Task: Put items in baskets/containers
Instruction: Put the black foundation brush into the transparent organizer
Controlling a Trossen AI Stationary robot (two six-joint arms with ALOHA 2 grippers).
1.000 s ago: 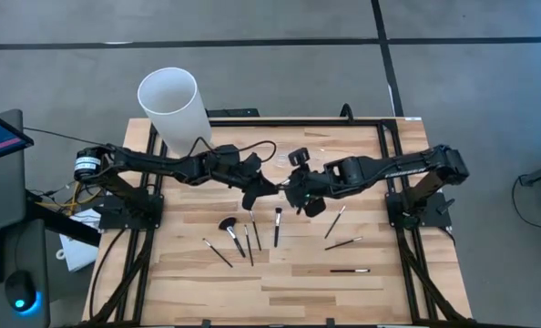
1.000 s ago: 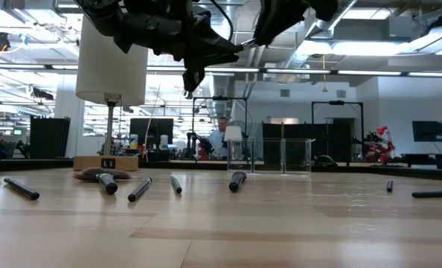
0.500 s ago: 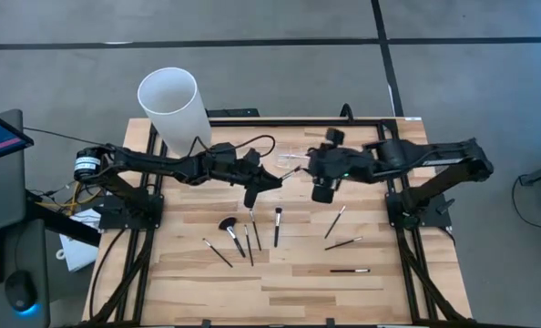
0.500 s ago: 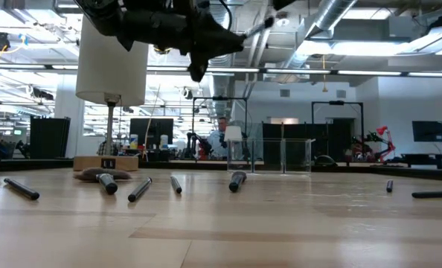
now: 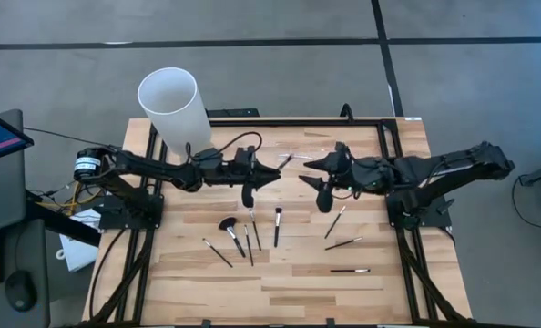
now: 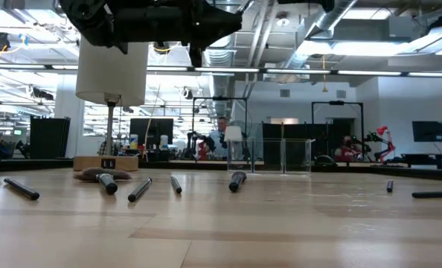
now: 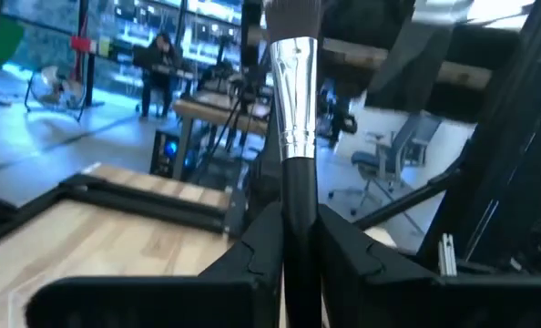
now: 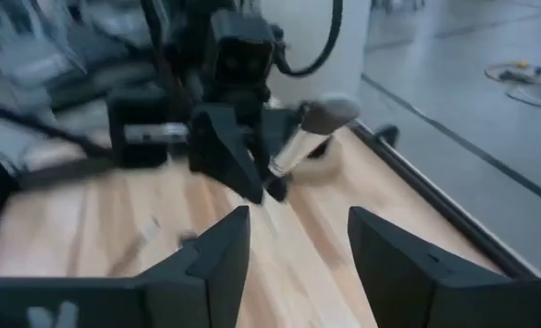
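Right gripper (image 5: 309, 170) backed off toward its own side, fingers now spread and empty. Left gripper (image 5: 272, 173) clenched on a makeup brush (image 7: 291, 109), raised over the table (image 5: 298, 282); eight brushes (image 5: 252, 235) lie below.
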